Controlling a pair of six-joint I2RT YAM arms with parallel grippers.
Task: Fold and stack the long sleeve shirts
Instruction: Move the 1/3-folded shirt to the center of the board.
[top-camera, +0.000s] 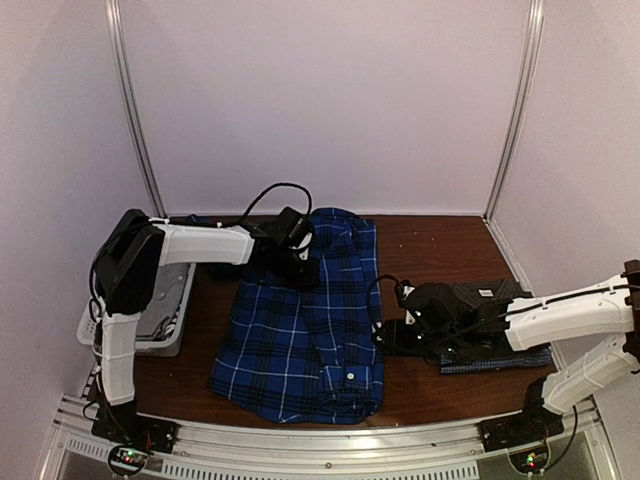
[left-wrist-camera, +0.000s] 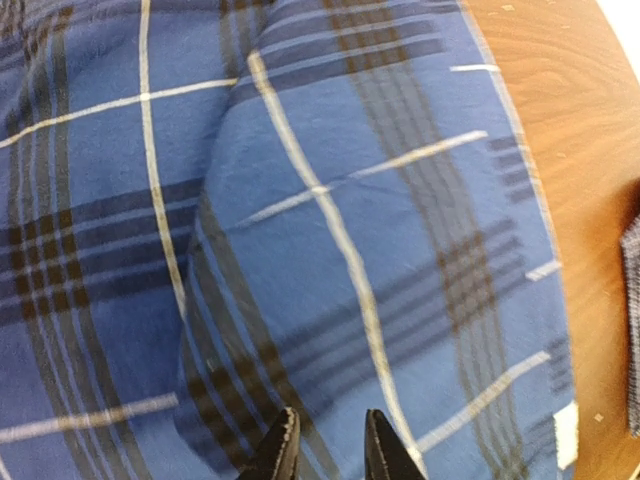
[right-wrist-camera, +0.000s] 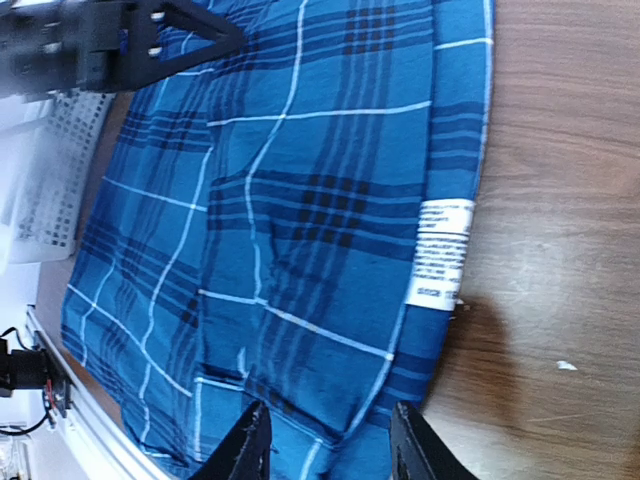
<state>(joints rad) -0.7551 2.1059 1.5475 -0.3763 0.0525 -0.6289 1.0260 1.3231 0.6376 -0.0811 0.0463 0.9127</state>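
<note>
The royal-blue plaid shirt (top-camera: 305, 330) lies spread flat in the middle of the table, collar end at the back. My left gripper (top-camera: 298, 262) hovers over its upper left part; in the left wrist view the gripper (left-wrist-camera: 328, 448) is slightly open just above the cloth (left-wrist-camera: 330, 200). My right gripper (top-camera: 385, 335) is at the shirt's right edge; in the right wrist view it (right-wrist-camera: 330, 445) is partly open over the hem (right-wrist-camera: 300, 250), near a white label (right-wrist-camera: 440, 250). A folded dark shirt (top-camera: 495, 360) lies under the right arm.
A white mesh basket (top-camera: 160, 325) stands at the left table edge and shows in the right wrist view (right-wrist-camera: 50, 170). Bare brown tabletop (top-camera: 440, 245) lies behind the right arm. White walls close in the back and sides.
</note>
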